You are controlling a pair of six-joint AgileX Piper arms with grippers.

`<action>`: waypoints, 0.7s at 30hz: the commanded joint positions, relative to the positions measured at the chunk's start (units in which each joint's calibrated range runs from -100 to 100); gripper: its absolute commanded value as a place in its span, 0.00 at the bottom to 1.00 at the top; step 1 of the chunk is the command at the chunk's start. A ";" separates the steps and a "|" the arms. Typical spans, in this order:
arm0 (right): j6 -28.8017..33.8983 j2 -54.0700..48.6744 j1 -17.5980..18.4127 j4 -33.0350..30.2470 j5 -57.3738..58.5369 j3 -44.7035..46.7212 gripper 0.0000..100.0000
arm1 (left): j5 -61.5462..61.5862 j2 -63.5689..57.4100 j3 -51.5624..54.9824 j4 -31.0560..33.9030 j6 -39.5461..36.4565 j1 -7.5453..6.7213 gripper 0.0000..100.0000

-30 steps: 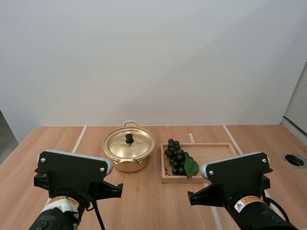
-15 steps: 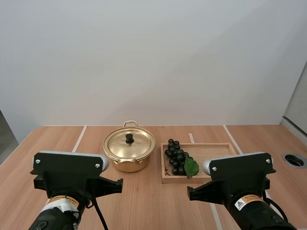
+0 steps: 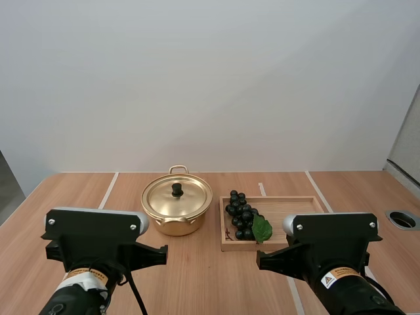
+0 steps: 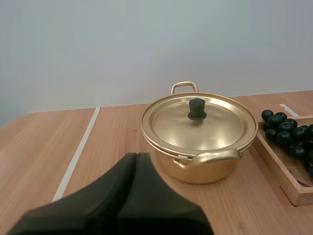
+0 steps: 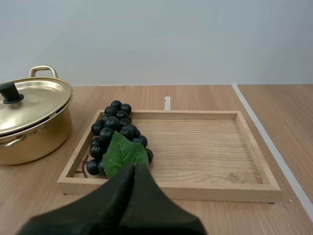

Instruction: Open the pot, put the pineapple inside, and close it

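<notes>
- Gold pot (image 3: 172,225) sits mid-table with its lid (image 3: 187,197) on.
- Dark grapes (image 3: 241,216) lie at the left end of the tray (image 3: 298,213), just right of the pot.
- Fingers pressed together, the left gripper (image 4: 137,155) hangs near of the pot.
- Likewise pressed together, the right gripper (image 5: 134,165) hangs near of the grapes.

I've got the pot (image 3: 174,227) upright on the table (image 3: 197,275), shiny gold, closed: its lid (image 3: 177,199) sits flat on the rim with a black knob (image 3: 177,189) standing at the centre. One loop handle (image 3: 178,169) points away from me and the other faces me. The fruit I see is a bunch of grapes (image 3: 240,215), dark, nearly black. It lies in the left end of the wooden tray (image 3: 295,205) just right of the pot, with a green leaf (image 3: 262,229) at its near right side.
</notes>
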 commanded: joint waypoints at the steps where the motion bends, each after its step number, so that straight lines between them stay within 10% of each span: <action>1: 0.82 -0.36 0.04 0.26 0.05 0.00 0.01 | -0.13 -0.22 0.17 -0.99 -0.71 0.70 0.00; 7: 0.82 -0.36 1.00 -1.91 -0.48 0.00 0.20 | -0.13 -0.22 0.17 -0.99 -0.71 1.43 0.00; 13: -5.04 -0.36 1.00 -7.43 2.33 0.00 0.00 | -0.13 -0.22 0.17 -0.99 -0.71 1.11 0.00; 21: -6.25 -0.36 0.52 -7.32 3.45 0.00 0.00 | 0.01 -0.22 0.17 -0.88 -0.71 0.41 0.00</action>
